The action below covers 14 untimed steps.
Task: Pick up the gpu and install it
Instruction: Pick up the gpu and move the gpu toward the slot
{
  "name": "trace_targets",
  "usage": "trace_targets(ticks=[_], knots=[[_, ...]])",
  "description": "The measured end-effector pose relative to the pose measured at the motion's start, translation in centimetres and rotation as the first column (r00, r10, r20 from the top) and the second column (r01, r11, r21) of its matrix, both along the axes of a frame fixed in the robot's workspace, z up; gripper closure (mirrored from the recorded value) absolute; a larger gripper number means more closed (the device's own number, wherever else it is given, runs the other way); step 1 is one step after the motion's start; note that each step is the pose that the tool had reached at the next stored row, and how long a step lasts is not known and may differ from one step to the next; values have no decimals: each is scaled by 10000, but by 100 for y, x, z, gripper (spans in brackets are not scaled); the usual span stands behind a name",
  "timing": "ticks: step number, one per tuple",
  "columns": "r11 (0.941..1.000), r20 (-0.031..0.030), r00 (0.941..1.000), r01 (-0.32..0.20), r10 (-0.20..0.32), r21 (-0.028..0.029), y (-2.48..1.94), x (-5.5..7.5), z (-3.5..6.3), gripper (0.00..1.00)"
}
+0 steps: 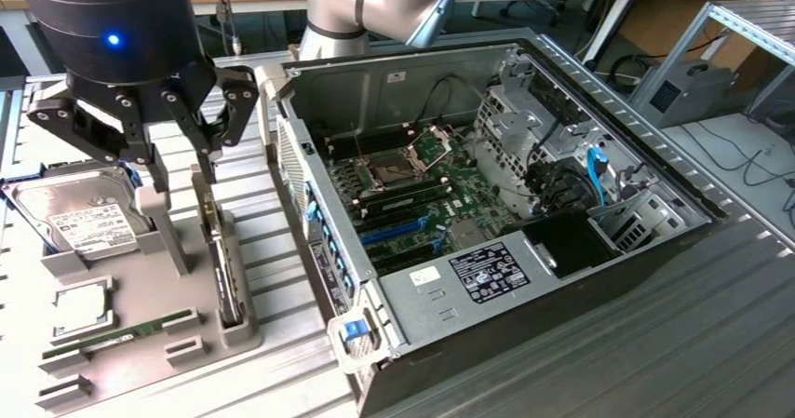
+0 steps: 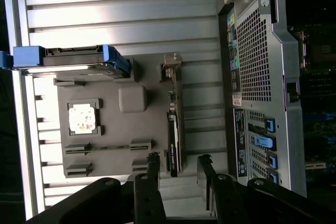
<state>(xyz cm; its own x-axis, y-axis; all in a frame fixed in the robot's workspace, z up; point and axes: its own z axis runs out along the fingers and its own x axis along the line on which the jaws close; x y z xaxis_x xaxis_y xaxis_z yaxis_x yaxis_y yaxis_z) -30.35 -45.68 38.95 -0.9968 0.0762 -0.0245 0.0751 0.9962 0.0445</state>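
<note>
The gpu [image 1: 222,267] stands on its edge in a slot of the grey holder [image 1: 186,330], its thin top edge facing up. My gripper [image 1: 170,157] hangs a little above the holder, open, with nothing between its fingers. In the wrist view the gpu [image 2: 173,121] runs as a thin dark strip. The near end of that strip lies between the two fingertips of the gripper [image 2: 178,160], which are spread apart. The open computer case [image 1: 497,204] lies to the exterior view's right of the holder, its motherboard [image 1: 416,199] exposed.
On the same holder sit a silver hard drive [image 1: 81,218] with a white label, a square CPU [image 1: 81,308] and a slim green RAM stick [image 1: 125,332]. The case's perforated rear wall [image 2: 257,77] stands close beside the holder. Ribbed metal table [image 1: 286,278] lies between them.
</note>
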Motion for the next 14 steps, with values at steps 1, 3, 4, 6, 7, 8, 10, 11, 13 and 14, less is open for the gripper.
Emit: trace_targets(ticks=[1,3,4,6,7,8,10,11,13,14], knots=[[10000,-1,10000,0,0,-1,0,0,-11,58],[10000,-1,10000,0,0,-1,0,0,-34,58],[10000,-2,10000,0,0,-2,0,0,-41,58],[10000,-2,10000,0,0,-2,0,0,-48,58],[10000,-2,10000,0,0,-1,0,0,-52,58],[10000,-1,10000,0,0,1,0,0,-53,58],[10000,-2,10000,0,0,3,0,0,-54,58],[10000,-1,10000,0,0,5,0,0,-55,58],[10000,1,10000,0,0,10,0,0,-60,58],[10000,2,10000,0,0,12,0,0,-66,58]])
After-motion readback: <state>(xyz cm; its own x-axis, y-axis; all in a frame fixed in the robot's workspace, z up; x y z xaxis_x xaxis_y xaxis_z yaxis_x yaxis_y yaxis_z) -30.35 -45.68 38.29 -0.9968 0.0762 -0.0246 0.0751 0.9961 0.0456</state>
